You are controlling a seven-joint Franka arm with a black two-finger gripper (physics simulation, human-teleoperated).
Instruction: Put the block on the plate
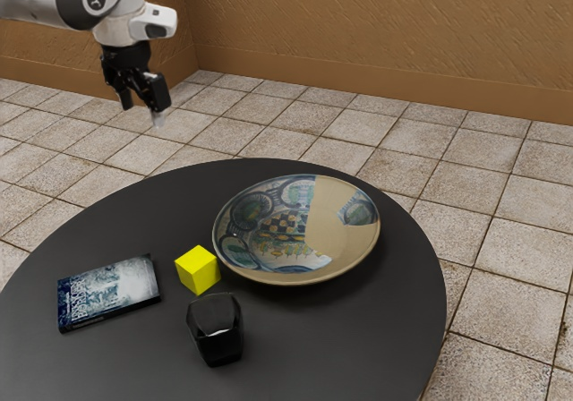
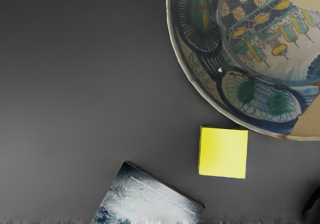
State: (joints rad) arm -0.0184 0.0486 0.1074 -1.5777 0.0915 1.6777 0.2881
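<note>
Soft, even room light, pale glints on the glossy black object (image 1: 216, 329), dim shadow beneath the plate (image 1: 345, 231)

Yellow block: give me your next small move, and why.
I'd probably ease the open claw over the yellow block before lowering: the claw hangs well above the table, and the block sits beside the plate, off the wrist view's centre.
</note>
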